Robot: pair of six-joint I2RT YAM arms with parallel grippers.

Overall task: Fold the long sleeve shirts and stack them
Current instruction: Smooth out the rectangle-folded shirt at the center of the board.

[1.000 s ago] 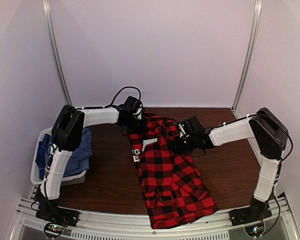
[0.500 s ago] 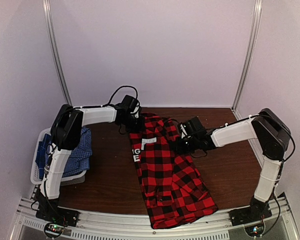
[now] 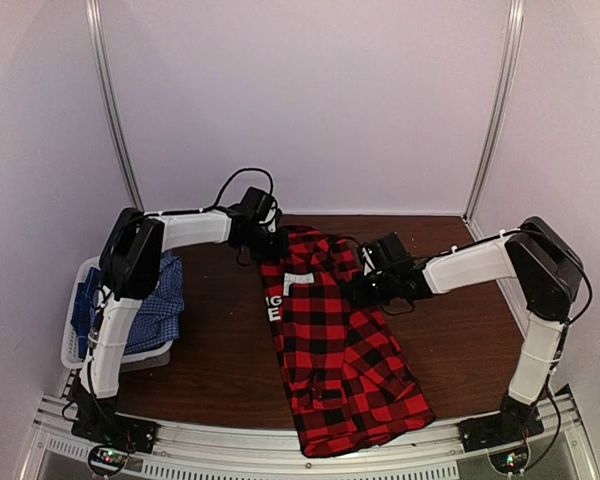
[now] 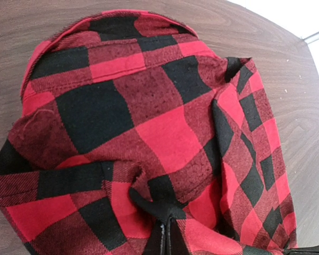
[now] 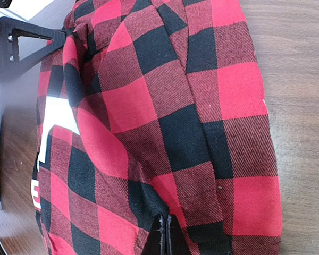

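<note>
Since 1 second ago, both arms have stayed nearly still, and the collar end of the red-and-black plaid shirt [image 3: 340, 340] has hardly moved.

That shirt lies as a long strip down the middle of the table [image 3: 220, 350], its collar end close to the far edge and its other end draped over the near edge. A white neck label [image 3: 298, 283] shows on its upper part, with white lettering at the fold just below it.

At the far end, the left gripper [image 3: 272, 243] is closed tight on a pinch of the plaid cloth; its wrist view shows the fabric bunched at the fingertips. On the shirt's right side, slightly nearer, the right gripper [image 3: 356, 290] is likewise clamped on a fold of the same shirt.

Well apart, at the table's left edge, the blue-and-white check shirt [image 3: 150, 300] sits crumpled in a pale grey basket [image 3: 72, 345], spilling over its right rim beside the left arm.
</note>
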